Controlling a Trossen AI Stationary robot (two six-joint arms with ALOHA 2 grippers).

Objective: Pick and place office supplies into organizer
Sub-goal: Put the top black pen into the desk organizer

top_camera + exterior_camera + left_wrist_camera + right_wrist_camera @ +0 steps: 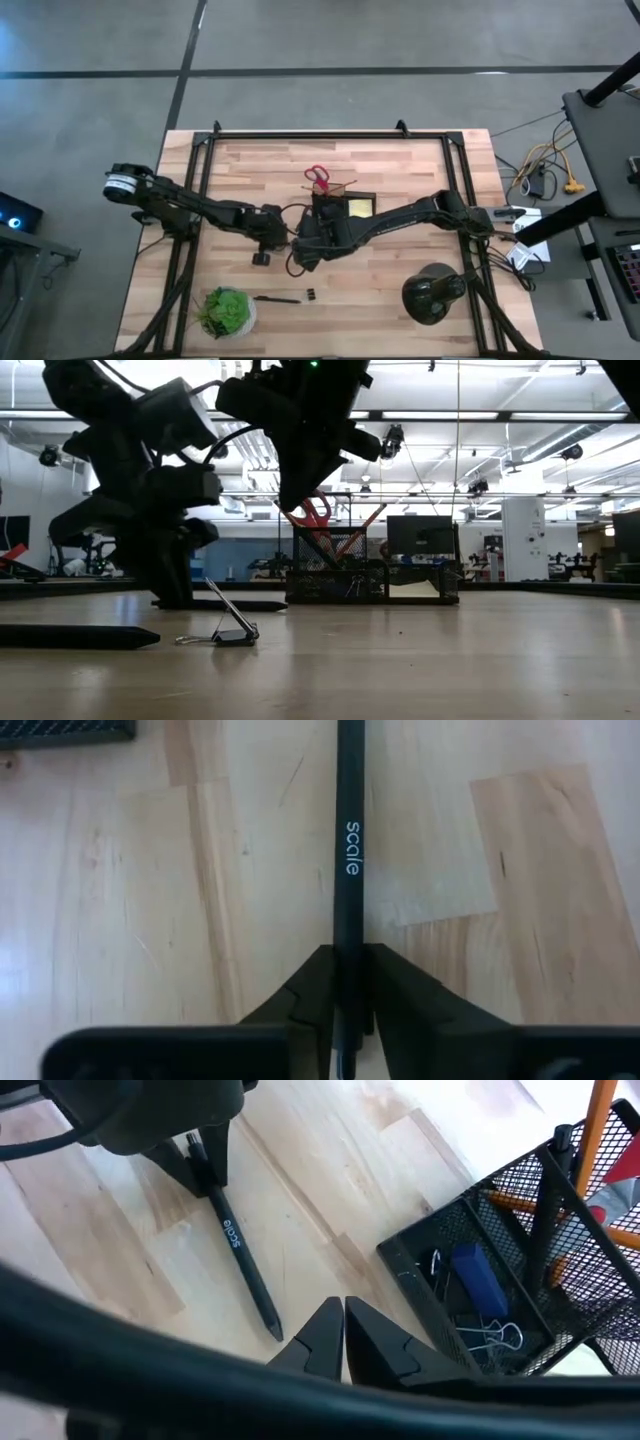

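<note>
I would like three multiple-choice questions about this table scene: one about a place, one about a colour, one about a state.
1. Where does the green potted plant stand in the high view?
A. near the table's front left corner
B. inside the organizer
C. beside the scissors

2. What colour are the handles of the scissors?
A. blue
B. red
C. white

3. What is the left gripper doing?
A. hanging open in the air
B. closed on the black pen
C. holding the plant

Answers:
1 A: the plant sits by that corner, far from the organizer.
2 B: red loops show at the organizer's far side.
3 B: in the left wrist view the fingers clamp the pen's shaft.
</note>
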